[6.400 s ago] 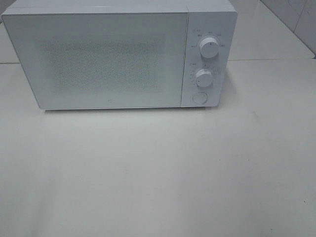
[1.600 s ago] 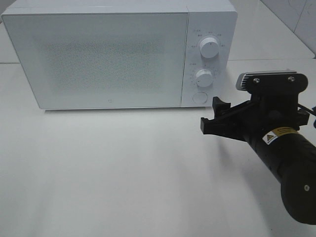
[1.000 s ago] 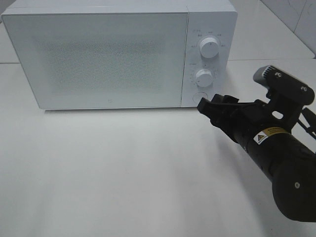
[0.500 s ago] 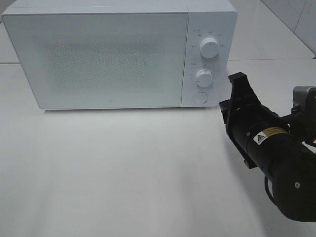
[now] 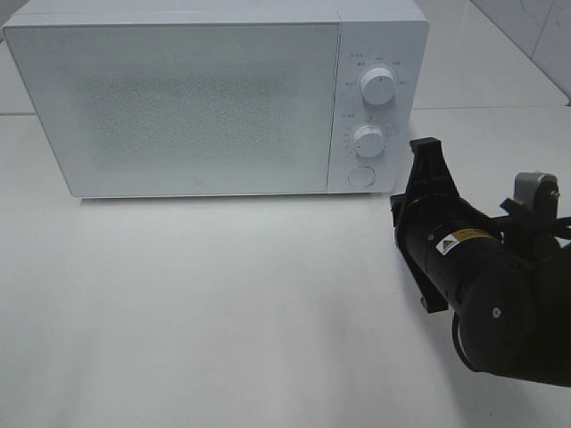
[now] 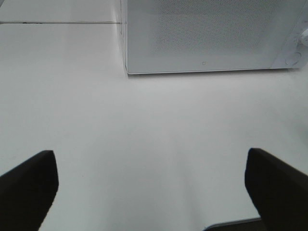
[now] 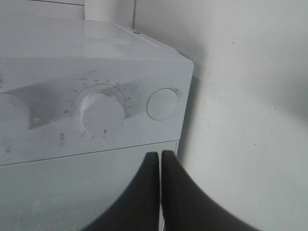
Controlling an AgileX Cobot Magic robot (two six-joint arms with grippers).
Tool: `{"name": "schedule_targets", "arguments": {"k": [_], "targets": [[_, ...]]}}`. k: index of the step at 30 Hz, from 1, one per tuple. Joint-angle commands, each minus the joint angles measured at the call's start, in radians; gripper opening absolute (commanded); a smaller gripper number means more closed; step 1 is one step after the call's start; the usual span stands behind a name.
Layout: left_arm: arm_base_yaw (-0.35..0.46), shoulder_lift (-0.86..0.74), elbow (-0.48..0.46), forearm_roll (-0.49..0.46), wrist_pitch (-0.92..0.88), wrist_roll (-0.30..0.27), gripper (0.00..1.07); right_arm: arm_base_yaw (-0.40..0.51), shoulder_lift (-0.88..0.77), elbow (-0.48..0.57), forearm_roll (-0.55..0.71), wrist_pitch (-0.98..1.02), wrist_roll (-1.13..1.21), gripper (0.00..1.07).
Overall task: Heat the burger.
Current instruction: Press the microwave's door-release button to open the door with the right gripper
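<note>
The burger is out of view in every frame. A white microwave stands at the back of the table with its door shut. My right gripper is shut on nothing and turned on its side, just right of the microwave's lower front corner. In the right wrist view its closed tips sit a little way off the round button, with a dial beside it. My left gripper is open and empty above the bare table, facing the microwave.
The control panel carries an upper dial, a lower dial and the round button. The white table stretches in front of the microwave. The right arm's black body fills the lower right of the high view.
The right arm came in from the right. Its gripper went from open to shut, rolled onto its side and edged a little to the left. The left gripper has not moved.
</note>
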Motion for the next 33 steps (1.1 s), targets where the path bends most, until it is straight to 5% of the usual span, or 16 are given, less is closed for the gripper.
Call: {"name": "schedule_targets", "arguments": {"k": [1,13,33], "targets": [[0.004,-0.018,0.004,-0.009,-0.002,-0.004,0.98,-0.004,0.064,-0.053,0.0,-0.001,0.06,0.0],[0.004,-0.018,0.004,-0.009,-0.002,-0.004,0.98,-0.117,0.172,-0.243,-0.07,0.09,0.036,0.0],[0.004,-0.018,0.004,-0.009,-0.002,-0.004,0.98,-0.186,0.293,-0.39,-0.099,0.136,0.041,0.0]]}}
